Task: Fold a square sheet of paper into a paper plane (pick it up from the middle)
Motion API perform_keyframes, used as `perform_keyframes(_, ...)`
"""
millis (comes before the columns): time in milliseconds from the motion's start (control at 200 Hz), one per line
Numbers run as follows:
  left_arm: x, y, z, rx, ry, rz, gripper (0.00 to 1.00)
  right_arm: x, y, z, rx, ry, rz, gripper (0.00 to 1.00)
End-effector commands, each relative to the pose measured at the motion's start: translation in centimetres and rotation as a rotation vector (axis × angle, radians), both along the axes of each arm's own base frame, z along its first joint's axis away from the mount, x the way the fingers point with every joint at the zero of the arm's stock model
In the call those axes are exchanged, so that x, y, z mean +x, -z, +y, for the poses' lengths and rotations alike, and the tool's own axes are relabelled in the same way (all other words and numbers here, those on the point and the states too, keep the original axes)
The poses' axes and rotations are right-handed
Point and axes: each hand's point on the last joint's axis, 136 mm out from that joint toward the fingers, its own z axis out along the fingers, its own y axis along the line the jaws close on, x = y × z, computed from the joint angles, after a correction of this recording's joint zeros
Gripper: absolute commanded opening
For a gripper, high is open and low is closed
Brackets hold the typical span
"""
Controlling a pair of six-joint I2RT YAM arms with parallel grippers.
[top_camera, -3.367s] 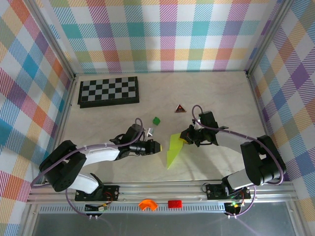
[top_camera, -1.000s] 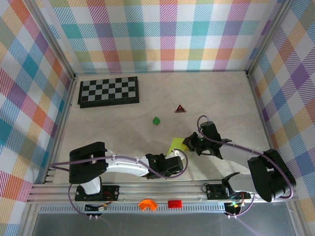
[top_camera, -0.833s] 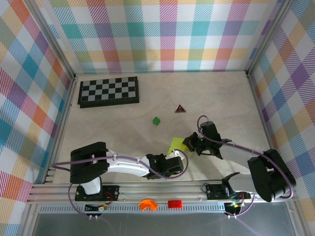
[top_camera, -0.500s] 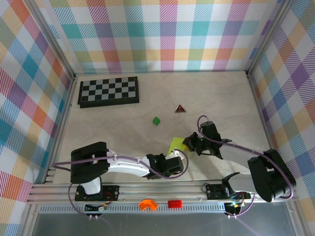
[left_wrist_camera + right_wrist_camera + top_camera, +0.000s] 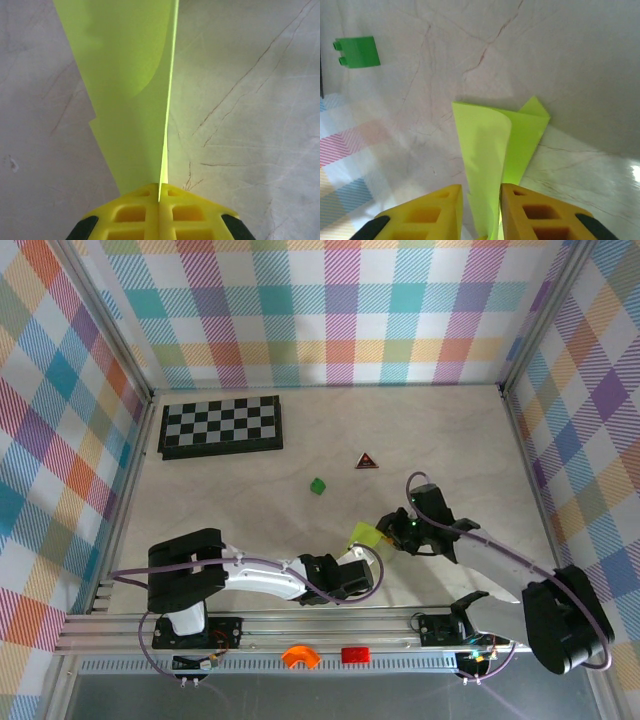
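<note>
paper plane [image 5: 364, 535]: near-middle of the surface [image 5: 230, 510], running between both arms | left fingers [image 5: 135, 217]: pinched together right on its centre crease, at the near end | right fingers [image 5: 437, 207]: a bit apart, plane's other end sits in the gap | little green block [image 5: 318, 485]: further back, well clear

The paper plane [image 5: 135, 100] is lime yellow-green. Both the left gripper [image 5: 159, 194] and the right gripper [image 5: 481, 194] have bright yellow fingers. The toy brick [image 5: 357, 52] is vivid green. The chessboard [image 5: 221, 425] shows black and pale grey squares in a black frame. The table [image 5: 240, 505] is pale beige, brown-veined; the walls [image 5: 340, 310] are pastel plaid.
</note>
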Motion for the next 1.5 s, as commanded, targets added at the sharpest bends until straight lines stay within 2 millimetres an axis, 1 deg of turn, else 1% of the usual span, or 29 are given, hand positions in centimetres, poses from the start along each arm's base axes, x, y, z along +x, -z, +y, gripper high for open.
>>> perform_keyframes(0,-0.9,1.5,0.1,-0.011,-0.02,0.049,0.05,-1.5,1.0,-3.1,-0.158,0.012,0.035,0.29)
perform_keyframes(85,-1.1,2.1,0.3,-0.015,-0.031,0.069,0.04,-2.0,1.0,-3.7,-0.173,0.021,0.029,0.3)
perform_keyframes(215,-1.7,2.4,0.1,-0.036,-0.024,0.103,0.02,-2.5,1.1,-4.0,-0.162,0.019,-0.009,0.32)
perform_keyframes(360,-2.2,2.4,-0.4,-0.086,-0.022,0.187,0.0,-2.8,0.8,-3.6,-0.12,-0.028,-0.103,0.34)
perform_keyframes(405,-2.3,2.5,-0.4,-0.113,-0.033,0.224,0.0,-2.9,0.5,-3.3,-0.1,-0.046,-0.144,0.33)
perform_keyframes(505,-2.4,2.9,-0.5,-0.189,-0.051,0.333,0.0,-3.2,-1.1,-1.8,-0.014,-0.138,-0.246,0.26)
perform_keyframes(655,-2.5,3.3,-0.7,-0.302,-0.063,0.487,0.0,-4.1,-2.8,0.6,0.122,-0.255,-0.291,0.17)
perform_keyframes(735,-2.4,3.5,-0.9,-0.353,-0.065,0.549,0.0,-4.3,-2.9,1.5,0.169,-0.291,-0.289,0.13)
perform_keyframes(795,-2.3,3.6,-0.9,-0.374,-0.075,0.584,0.0,-4.2,-2.6,1.8,0.174,-0.297,-0.275,0.1)
perform_keyframes(905,-2.0,3.8,-0.7,-0.402,-0.092,0.626,0.0,-4.0,-2.8,2.7,0.196,-0.325,-0.284,0.06)
perform_keyframes(1050,-1.8,4.2,-0.4,-0.44,-0.125,0.667,0.0,-3.6,-3.0,4.2,0.223,-0.376,-0.277,0.05)
perform_keyframes(1110,-1.8,4.3,-0.4,-0.459,-0.132,0.684,0.0,-3.2,-2.7,4.6,0.221,-0.381,-0.26,0.03)
perform_keyframes(1235,-1.8,4.6,-0.2,-0.473,-0.154,0.699,0.0,-2.3,-1.4,4.3,0.181,-0.33,-0.223,0.02)
perform_keyframes(1350,-2.0,4.8,-0.1,-0.486,-0.17,0.711,0.01,-1.9,-0.6,4.5,0.166,-0.328,-0.194,0.02)
perform_keyframes(1420,-2.0,5.0,-0.1,-0.488,-0.175,0.718,0.01,-1.6,0.2,4.1,0.133,-0.305,-0.168,0.02)
perform_keyframes(1495,-2.1,5.3,0.0,-0.48,-0.179,0.723,0.02,-1.3,0.5,3.9,0.115,-0.287,-0.164,0.02)
